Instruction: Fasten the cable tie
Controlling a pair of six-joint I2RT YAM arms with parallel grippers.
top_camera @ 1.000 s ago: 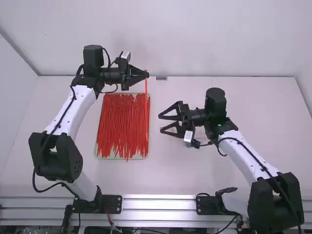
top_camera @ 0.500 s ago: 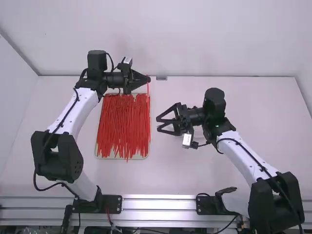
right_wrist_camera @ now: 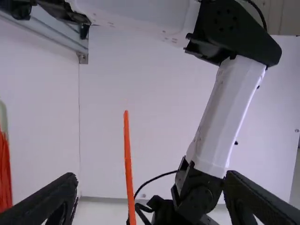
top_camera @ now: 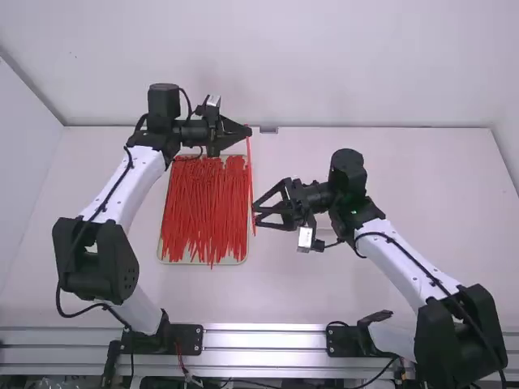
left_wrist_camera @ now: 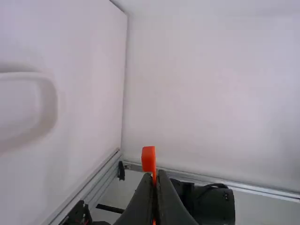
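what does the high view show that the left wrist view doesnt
Only the high view: the tray of red cable ties, the right end effector open beside the held cable tie, and that tie's full hanging length. Only the left wrist view: the tie's head sticking out past the left end effector. Both: that end effector shut on the tie.

From my station I see a white table (top_camera: 422, 170) closed in by a plain white back wall (top_camera: 340, 57) and a white side wall (top_camera: 20, 146) on the left. A shallow beige tray (top_camera: 232, 260) lies flat on the table, left of the middle. It is packed with spare red cable ties (top_camera: 199, 211) lying lengthwise, side by side. An aluminium rail (top_camera: 268, 334) runs along the table's near edge. A small grey fitting (top_camera: 268, 130) sits at the far edge, against the back wall.
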